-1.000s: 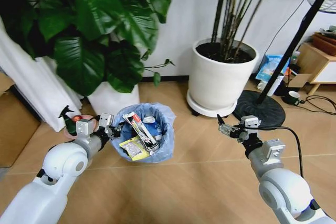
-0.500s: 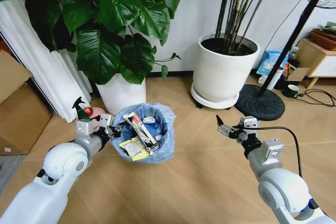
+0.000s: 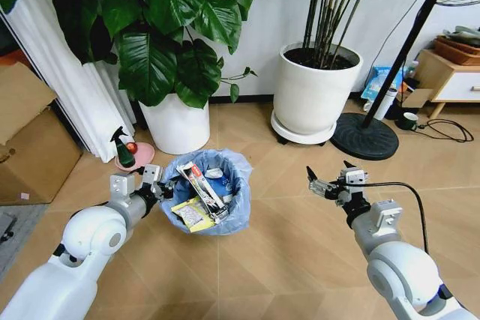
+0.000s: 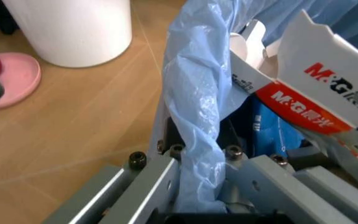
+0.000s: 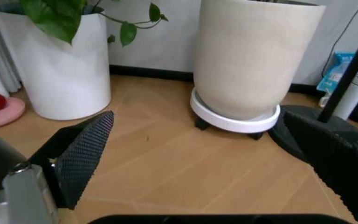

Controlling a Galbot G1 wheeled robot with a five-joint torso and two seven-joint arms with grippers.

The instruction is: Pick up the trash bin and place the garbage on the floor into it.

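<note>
Since the earlier frames the head camera has tilted and shifted: more of the floor, of the cardboard box (image 3: 30, 136) at the left and of the pink dish (image 3: 136, 157) comes into sight, while both arms and the bin keep the same places relative to each other. Left tool (image 3: 155, 185) stays clamped on the rim of the trash bin (image 3: 237, 211); in the left wrist view its fingers (image 4: 148, 186) are pressed together on a fold of the light-blue bag (image 4: 195, 107) and the dark rim beneath it. Whether the bin's base touches the wooden floor (image 3: 285, 245) cannot be told. Inside the bin lies the garbage (image 3: 201, 194): a long red-and-white wrapper, a yellow wrapper, a blue-white carton and white paper. In the left wrist view the red-and-white wrapper (image 4: 319, 100) leans against the bag, with the blue carton (image 4: 278, 135) under it.

Right tool (image 3: 325, 183) hovers above bare floor, well apart from the bin, its fingers spread wide; the right wrist view shows the two dark pads (image 5: 82, 149) far apart with nothing between them.

Behind the bin stand a white pot with a broad-leaved plant (image 3: 178, 121) and a larger white pot (image 3: 311, 99) on a wheeled saucer. A green spray bottle (image 3: 124, 149) stands on the pink dish. A fan's black base (image 3: 366, 138) lies just beside the larger pot.
</note>
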